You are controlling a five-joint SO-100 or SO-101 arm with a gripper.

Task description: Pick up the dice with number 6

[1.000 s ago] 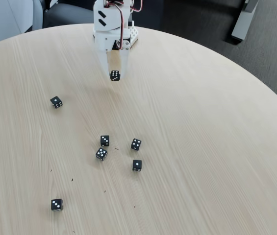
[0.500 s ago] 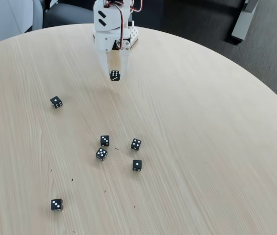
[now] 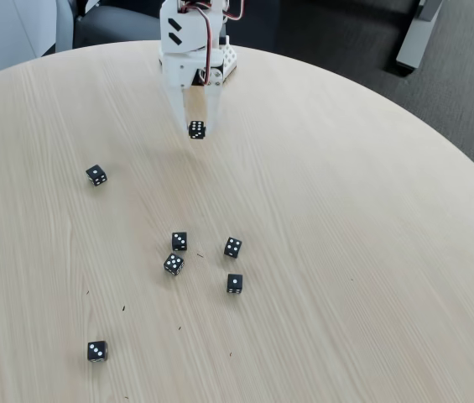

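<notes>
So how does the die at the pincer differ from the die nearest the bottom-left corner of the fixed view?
The die at the pincer shows six pips on top; the bottom-left die shows three. The first sits between the pincer fingers near the table's far edge, seemingly gripped; the second lies free at the near edge, away from the arm. Both are small black cubes with white pips.

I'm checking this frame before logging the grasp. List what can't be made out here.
- Fixed view: the upper arm is cut off by the top edge, above the gripper.
- The pips on the die between the fingers are too small to count surely.
- Whether that die is lifted or rests on the table: this angle cannot settle it.
- Far table rim: hidden behind the arm's base.
</notes>
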